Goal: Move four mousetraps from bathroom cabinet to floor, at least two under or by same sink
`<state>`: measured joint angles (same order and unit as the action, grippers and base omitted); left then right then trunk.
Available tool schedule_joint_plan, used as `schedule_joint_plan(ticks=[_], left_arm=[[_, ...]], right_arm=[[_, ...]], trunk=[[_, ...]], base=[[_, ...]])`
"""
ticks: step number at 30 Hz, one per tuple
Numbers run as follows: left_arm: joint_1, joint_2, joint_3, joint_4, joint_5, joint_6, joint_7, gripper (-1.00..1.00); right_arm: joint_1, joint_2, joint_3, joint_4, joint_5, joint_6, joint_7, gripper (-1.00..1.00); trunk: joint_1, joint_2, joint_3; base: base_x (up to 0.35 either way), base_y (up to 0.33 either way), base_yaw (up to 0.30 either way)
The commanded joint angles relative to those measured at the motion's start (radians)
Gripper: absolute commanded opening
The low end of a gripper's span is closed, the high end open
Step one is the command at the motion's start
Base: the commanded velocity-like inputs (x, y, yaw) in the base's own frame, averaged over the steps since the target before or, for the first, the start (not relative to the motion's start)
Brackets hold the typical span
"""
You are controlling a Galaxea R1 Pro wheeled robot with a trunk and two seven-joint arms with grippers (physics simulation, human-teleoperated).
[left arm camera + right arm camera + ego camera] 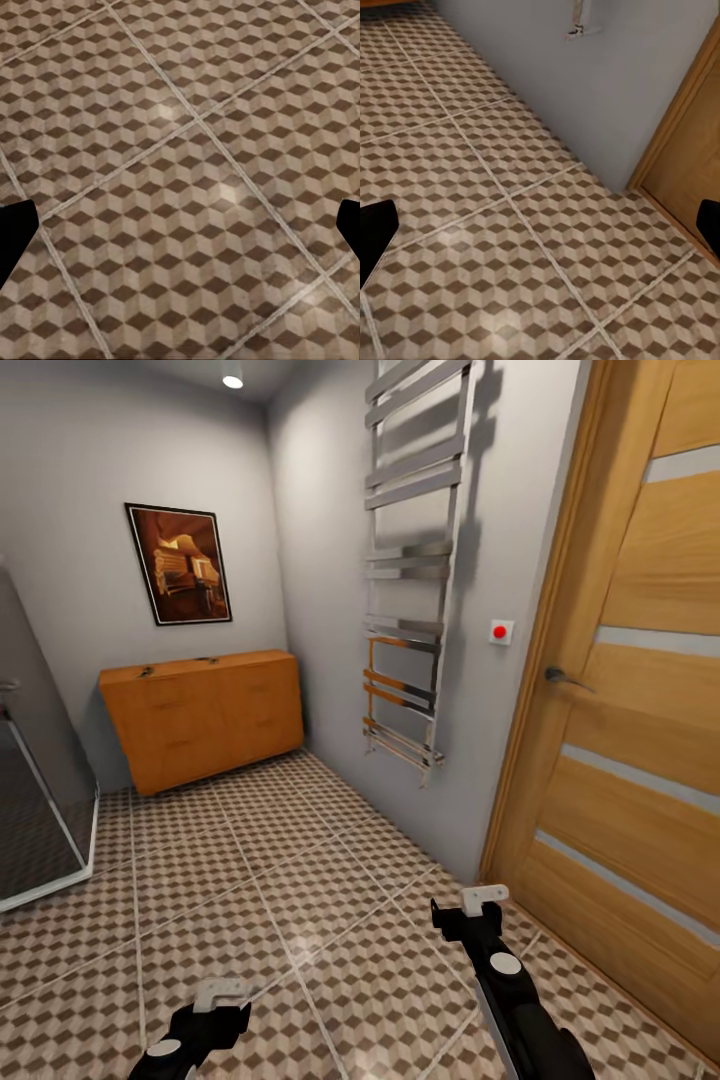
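The orange-brown cabinet [205, 715] stands against the far wall, well ahead of me. Two small flat mousetraps [147, 671] [207, 659] lie on its top, too small to make out in detail. The cube-patterned bathroom floor [280, 880] stretches between me and the cabinet. My left gripper [222, 1000] hangs low near the picture's lower edge, open and empty. My right gripper [468, 908] is further forward near the door, also open and empty. In the wrist views, dark fingertips [16, 234] [375, 232] sit wide apart over bare tiles. The sink is out of view.
A glass shower enclosure [40, 800] stands at the left. A chrome towel radiator [410, 610] hangs on the right wall, with a red button [500, 631] beside a wooden door [620, 710]. A framed picture [180, 563] hangs above the cabinet.
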<state>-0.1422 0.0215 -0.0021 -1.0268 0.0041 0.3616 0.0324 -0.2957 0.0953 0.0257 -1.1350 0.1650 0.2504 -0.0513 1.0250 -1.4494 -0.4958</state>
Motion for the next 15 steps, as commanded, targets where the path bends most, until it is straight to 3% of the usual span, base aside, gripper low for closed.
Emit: schedule_joint_plan(ticks=[1,6,15], left_arm=[[0.000,0.000,-0.001,-0.001,0.001,0.006,0.003,1.00],[0.000,0.000,-0.002,0.001,0.001,0.006,0.003,1.00],[0.000,-0.012,-0.008,0.011,0.001,0.007,0.003,1.00]], right_arm=[[0.000,0.000,0.002,-0.002,0.008,0.007,-0.004,1.00],[0.000,0.001,0.002,-0.002,0.008,0.007,-0.004,1.00],[0.000,0.001,0.003,-0.002,0.009,0.007,-0.004,1.00]], trunk=[[0.000,-0.001,-0.002],[0.000,-0.001,-0.005],[0.000,-0.001,-0.011]], base=[[0.001,0.000,0.267],[0.111,0.000,0.267],[0.304,0.000,0.267]])
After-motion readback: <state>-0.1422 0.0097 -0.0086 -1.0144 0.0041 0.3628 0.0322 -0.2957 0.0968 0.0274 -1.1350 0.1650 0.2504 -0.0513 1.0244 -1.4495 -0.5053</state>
